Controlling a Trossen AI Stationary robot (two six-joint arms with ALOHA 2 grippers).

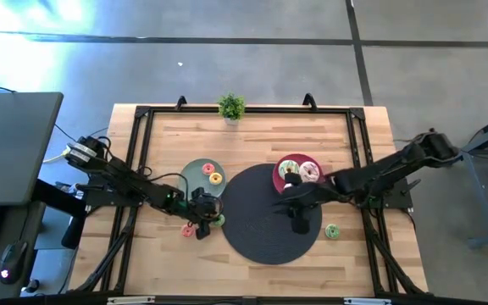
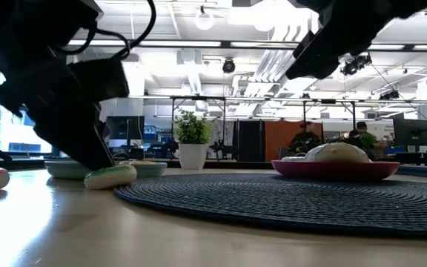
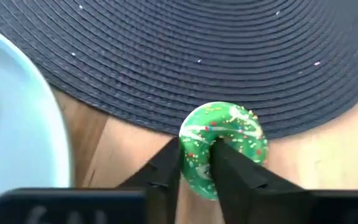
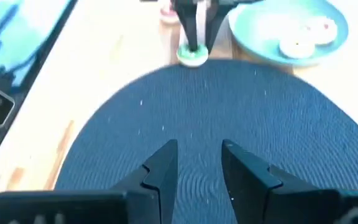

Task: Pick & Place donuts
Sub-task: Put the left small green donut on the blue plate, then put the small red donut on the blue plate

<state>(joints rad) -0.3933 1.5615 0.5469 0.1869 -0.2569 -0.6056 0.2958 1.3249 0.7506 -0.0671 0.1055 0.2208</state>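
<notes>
A small green donut with sprinkles point(image 3: 229, 127) lies on the wood at the left rim of the black round mat point(image 1: 261, 222), and my left gripper point(image 3: 197, 149) is shut on it. A small pink donut point(image 1: 188, 230) lies on the table just beside it. The grey-green plate point(image 1: 195, 176) carries a pink and a yellow donut point(image 1: 216, 178). The red plate point(image 1: 283, 180) holds larger frosted donuts point(image 1: 309, 172). Another green donut point(image 1: 332, 230) lies right of the mat. My right gripper point(image 4: 197, 152) hovers open over the mat and touches nothing. My left gripper pinches the green donut's ring on its near side point(image 3: 197, 171). One finger point(image 3: 229, 165) stands in the centre hole and the other finger point(image 3: 166, 168) is on the outer rim. The fingers come down on it at a slant from the table's left. In the low view the donut point(image 2: 110, 176) sits on the table top.
A small potted plant point(image 1: 231, 108) stands at the table's far edge. A black frame point(image 1: 142, 114) borders the wooden top. The red plate rests on the mat's far right part. Bare wood lies near the front edge.
</notes>
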